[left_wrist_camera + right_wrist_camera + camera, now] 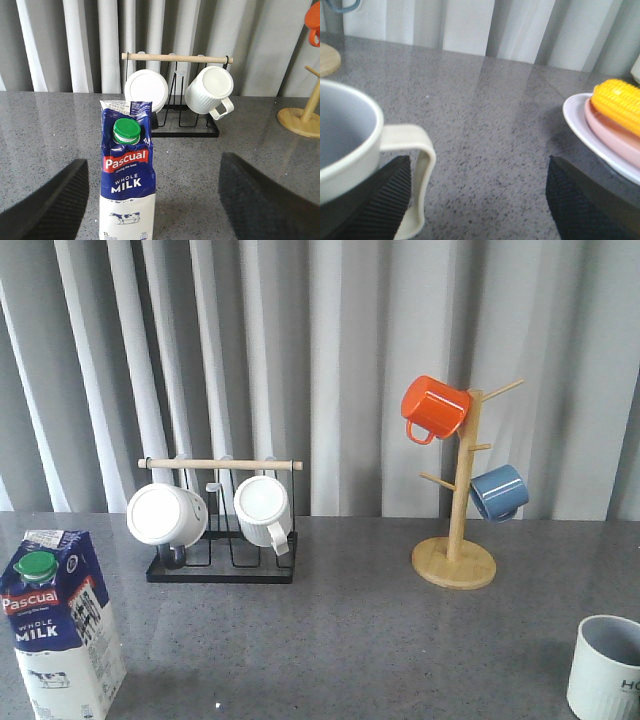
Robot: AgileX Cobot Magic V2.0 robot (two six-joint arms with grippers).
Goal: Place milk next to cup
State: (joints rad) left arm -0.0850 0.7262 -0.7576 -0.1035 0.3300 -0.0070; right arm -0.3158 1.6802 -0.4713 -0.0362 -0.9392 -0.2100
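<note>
Broadly, the grey speckled table [360,630] carries everything. At its back left stands the black mug rack [222,565] with two white mugs [166,514] lying on their sides under a wooden bar; back right stands the wooden mug tree [455,560] with an orange mug [434,408] and a blue mug [498,492]. The milk [60,625] stands upright at the near left edge, well apart from the cup [606,667] at the near right edge. In the left wrist view the left gripper [152,200] is partly closed, the milk [126,175] between its fingers [55,200], touching neither. The right gripper [475,205] is open, the cup [350,145] beside one finger, its handle between them. A white plate [590,135] holds a corn cob [617,102].
</note>
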